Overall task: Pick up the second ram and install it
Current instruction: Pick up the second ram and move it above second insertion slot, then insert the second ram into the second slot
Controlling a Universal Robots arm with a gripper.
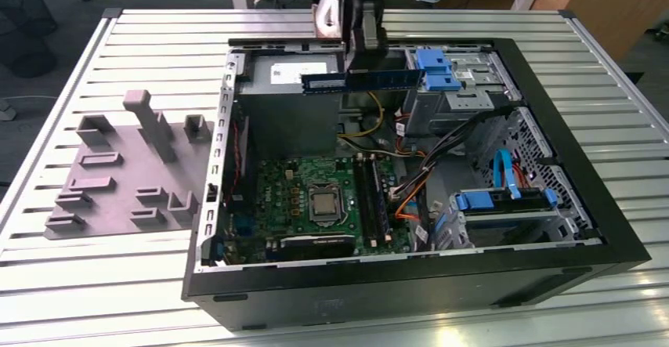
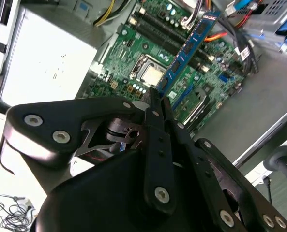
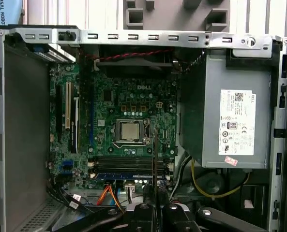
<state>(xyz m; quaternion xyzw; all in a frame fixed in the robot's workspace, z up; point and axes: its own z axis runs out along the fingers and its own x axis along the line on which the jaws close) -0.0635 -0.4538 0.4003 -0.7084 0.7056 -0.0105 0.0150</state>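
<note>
My gripper [image 1: 359,66] is shut on the second ram [image 1: 362,81], a thin dark blue-green stick with black chips. It hangs level above the open computer case, over the near edge of the grey power supply [image 1: 284,73]. In the second wrist view the ram [image 2: 188,44] sticks out from between the closed fingers [image 2: 155,104] toward the motherboard. In the first wrist view it shows edge-on [image 3: 155,162] above the long black memory slots [image 3: 128,164]. Those slots [image 1: 371,198] lie lower in the case, beside the processor [image 1: 324,204], well apart from the ram.
Blue drive brackets [image 1: 437,69] and a drive cage stand at the exterior view's right of the gripper. Orange and black cables [image 1: 418,190] run beside the slots. Grey holder blocks [image 1: 125,167] sit on a mat at the exterior view's left. The case walls [image 1: 418,280] ring the motherboard.
</note>
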